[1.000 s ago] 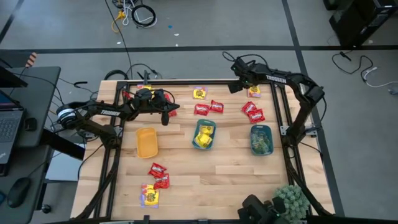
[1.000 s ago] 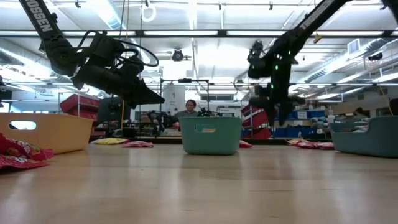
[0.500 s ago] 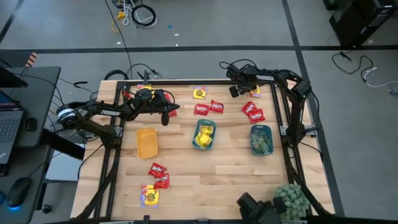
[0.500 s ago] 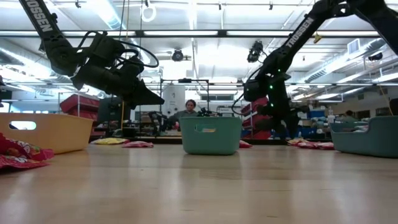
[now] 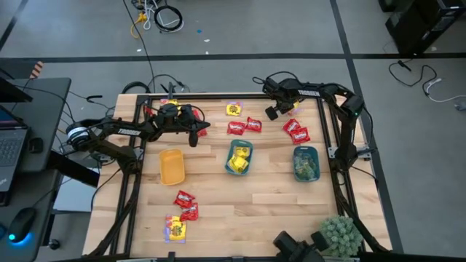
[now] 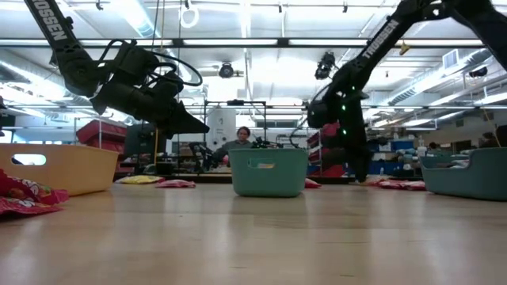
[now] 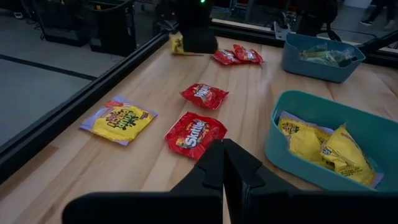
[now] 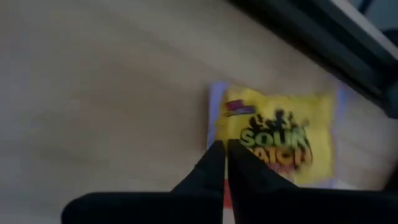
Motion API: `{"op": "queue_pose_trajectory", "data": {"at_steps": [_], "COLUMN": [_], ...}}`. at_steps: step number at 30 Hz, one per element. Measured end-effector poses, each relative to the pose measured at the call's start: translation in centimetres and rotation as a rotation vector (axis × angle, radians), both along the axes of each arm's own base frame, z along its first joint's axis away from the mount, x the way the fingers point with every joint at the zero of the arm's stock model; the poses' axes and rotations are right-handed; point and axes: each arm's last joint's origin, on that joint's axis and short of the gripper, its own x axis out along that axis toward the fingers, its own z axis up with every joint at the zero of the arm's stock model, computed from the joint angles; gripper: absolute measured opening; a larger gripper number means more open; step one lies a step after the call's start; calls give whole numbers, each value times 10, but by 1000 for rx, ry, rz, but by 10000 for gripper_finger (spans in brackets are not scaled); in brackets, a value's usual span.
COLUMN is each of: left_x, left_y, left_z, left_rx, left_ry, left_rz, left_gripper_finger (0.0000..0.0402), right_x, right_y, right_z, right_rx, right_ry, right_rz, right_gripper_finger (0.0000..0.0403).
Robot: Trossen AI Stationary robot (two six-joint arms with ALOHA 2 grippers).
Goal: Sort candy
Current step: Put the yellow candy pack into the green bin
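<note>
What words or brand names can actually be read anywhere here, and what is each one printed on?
"Skittles": on the red candy packet nearest the left gripper.
"SOUR": on the yellow candy packet beyond the right gripper; the line under it is blurred.
"TROSSEN": on the arm in the low view.
Print on the yellow packet by the table edge: "SOUR".

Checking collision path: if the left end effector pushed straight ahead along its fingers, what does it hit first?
Most likely the glossy red wrapped candy packet lying flat on the wooden table, just beyond the shut left end effector; depth unclear, so it might pass over it.
</note>
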Motion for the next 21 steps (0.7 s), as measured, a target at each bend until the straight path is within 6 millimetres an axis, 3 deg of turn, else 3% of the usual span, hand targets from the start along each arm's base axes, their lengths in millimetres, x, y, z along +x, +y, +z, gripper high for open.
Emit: {"op": "queue_pose_trajectory", "data": {"at_steps": [5, 13, 17, 21], "left_x": [0, 0, 0, 0], "left_y": [0, 0, 0, 0], "left_z": [0, 0, 0, 0], "left_rx": [2, 2, 1, -5], "left_ry": [1, -1, 0, -2], "left_rz": [0, 0, 0, 1], "left_gripper_finger": [0, 0, 0, 0], "right_x": [15, 37, 44, 46], "right_y": [21, 71, 89, 87], "right_z": [31, 84, 97, 95], "right_rx": [-48, -127, -131, -141], "right_ry": [-95, -269, -341, -354], "right_rz": [113, 300, 359, 359], "right_gripper_finger": [1, 0, 0, 8]}}
